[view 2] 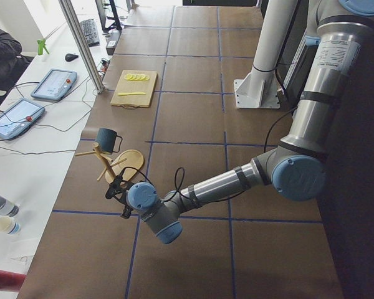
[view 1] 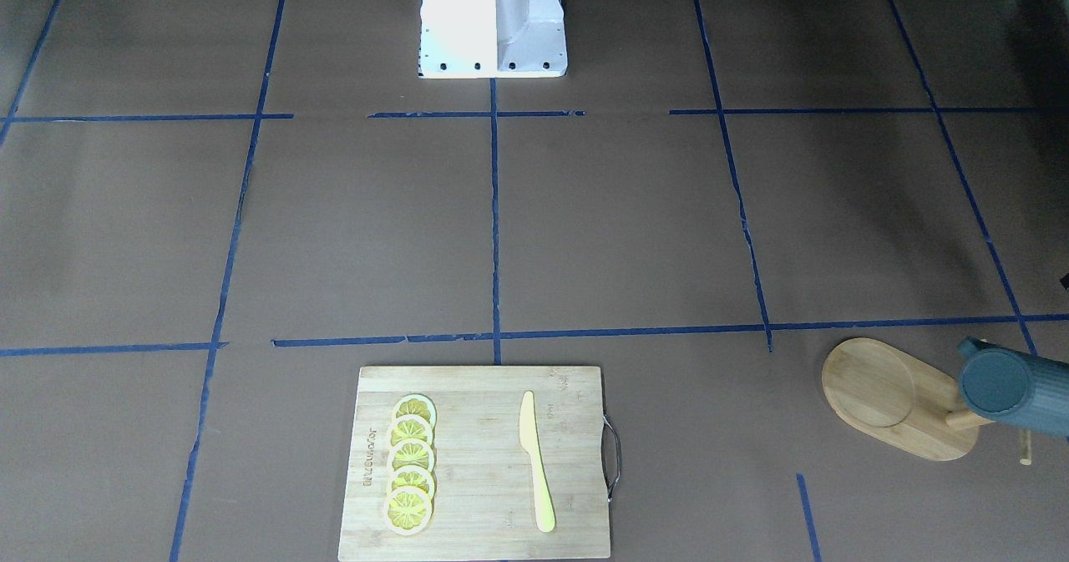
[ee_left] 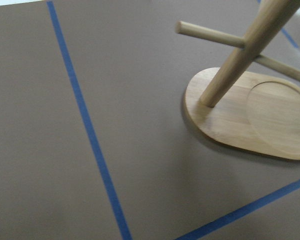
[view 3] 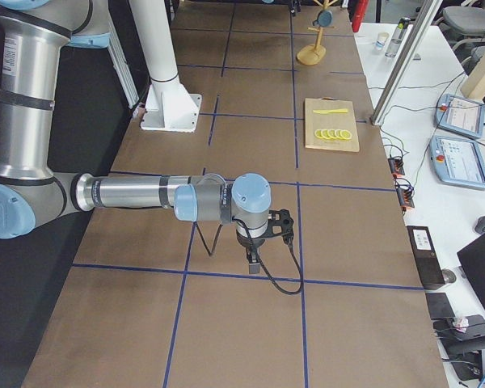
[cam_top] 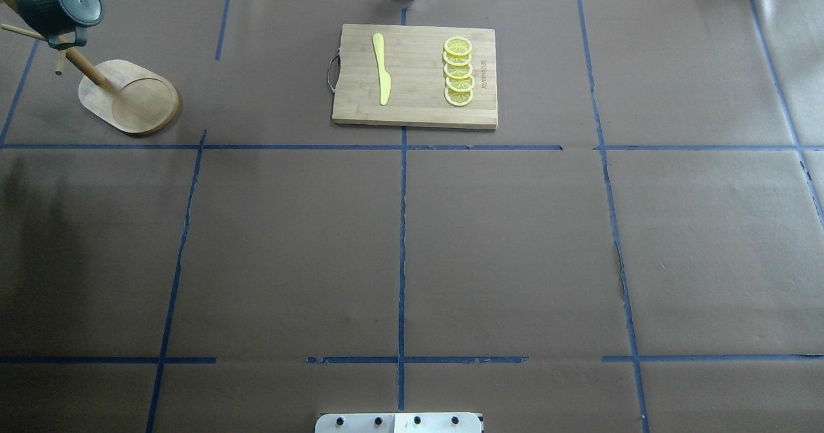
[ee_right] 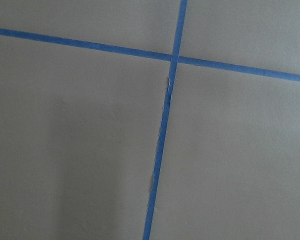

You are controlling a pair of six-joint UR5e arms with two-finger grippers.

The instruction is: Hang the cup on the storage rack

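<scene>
The dark teal-grey cup (cam_top: 61, 3) hangs by its handle on a peg of the bamboo storage rack (cam_top: 129, 95) at the table's far left corner. Cup (view 1: 1015, 387) and rack base (view 1: 885, 395) also show in the front view, and in the left side view the cup (view 2: 107, 138) hangs from the rack's side. My left gripper (view 2: 115, 187) is just beside the rack's base, apart from the cup; it is open. The left wrist view shows the rack's post, pegs and base (ee_left: 240, 115). My right gripper (view 3: 251, 250) hovers over bare table; it is open.
A rectangular bamboo cutting board (cam_top: 415, 76) at the far middle holds a yellow knife (cam_top: 382, 69) and several lemon slices (cam_top: 458, 71). The robot's base (view 1: 493, 23) stands at the near edge. Blue tape lines cross the brown table.
</scene>
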